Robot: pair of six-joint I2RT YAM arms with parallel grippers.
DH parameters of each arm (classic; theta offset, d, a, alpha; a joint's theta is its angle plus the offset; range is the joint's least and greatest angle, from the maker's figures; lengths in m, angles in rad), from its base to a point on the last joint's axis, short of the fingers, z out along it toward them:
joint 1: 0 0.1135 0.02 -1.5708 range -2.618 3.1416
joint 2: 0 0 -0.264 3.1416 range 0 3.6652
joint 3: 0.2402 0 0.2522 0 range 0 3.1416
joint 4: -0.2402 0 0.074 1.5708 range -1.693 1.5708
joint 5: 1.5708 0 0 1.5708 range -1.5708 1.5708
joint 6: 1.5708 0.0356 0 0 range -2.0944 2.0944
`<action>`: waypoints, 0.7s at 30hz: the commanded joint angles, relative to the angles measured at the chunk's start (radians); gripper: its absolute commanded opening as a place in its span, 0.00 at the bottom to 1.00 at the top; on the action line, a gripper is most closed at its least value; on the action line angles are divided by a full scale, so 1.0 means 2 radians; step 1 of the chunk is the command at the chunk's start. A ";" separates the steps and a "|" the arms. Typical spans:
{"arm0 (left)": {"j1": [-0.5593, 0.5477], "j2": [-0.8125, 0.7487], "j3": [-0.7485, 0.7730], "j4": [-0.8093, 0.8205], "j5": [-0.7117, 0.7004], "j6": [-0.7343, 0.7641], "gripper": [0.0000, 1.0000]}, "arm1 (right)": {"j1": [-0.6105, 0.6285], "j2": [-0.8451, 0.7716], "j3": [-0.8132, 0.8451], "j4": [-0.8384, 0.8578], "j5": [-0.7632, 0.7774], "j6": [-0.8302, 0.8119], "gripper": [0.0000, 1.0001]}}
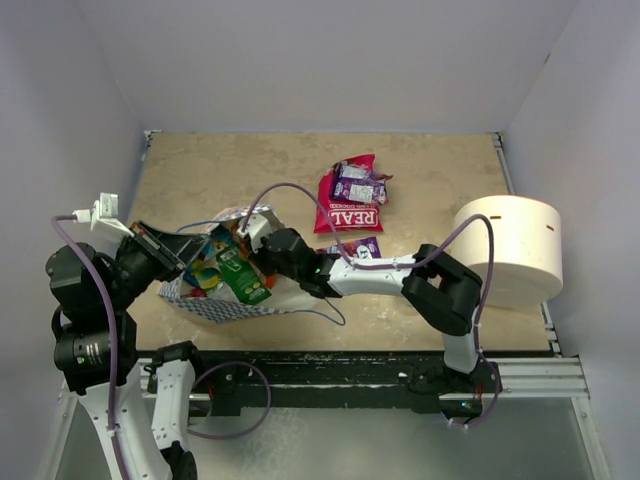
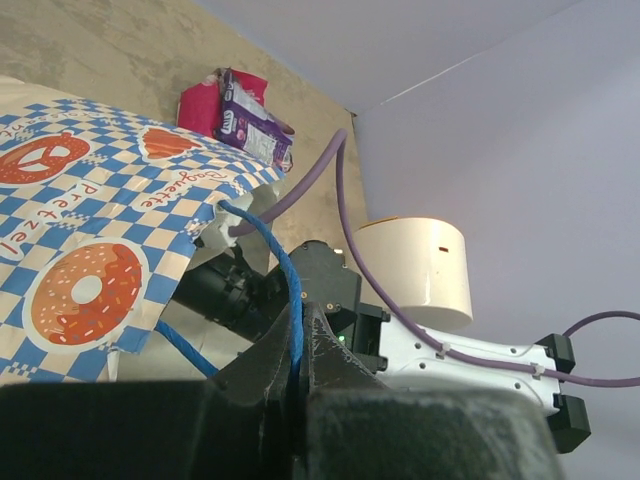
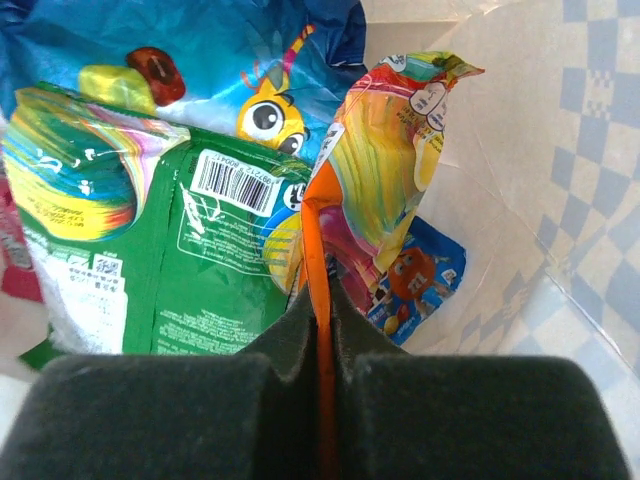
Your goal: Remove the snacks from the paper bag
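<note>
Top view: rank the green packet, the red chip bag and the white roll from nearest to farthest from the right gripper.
1. Green packet: inside the paper bag, beside the right gripper.
2. Red chip bag: outside the bag, farther back and to the right.
3. White roll: far right.

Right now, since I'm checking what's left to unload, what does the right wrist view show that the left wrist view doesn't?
Only the right wrist: inside the paper bag, a green packet, a large blue packet, a small blue packet, and a multicoloured packet pinched in the shut right gripper. Only the left wrist: the left gripper shut on the blue cord handle, the white roll, the red chip bag and purple packet out on the table. Both: the paper bag itself, white inside in one, checkered outside in the other.
</note>
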 commanded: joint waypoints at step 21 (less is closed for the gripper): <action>0.001 0.036 0.027 0.000 0.003 0.008 0.00 | 0.002 -0.470 -0.078 -0.274 -0.135 -0.214 0.00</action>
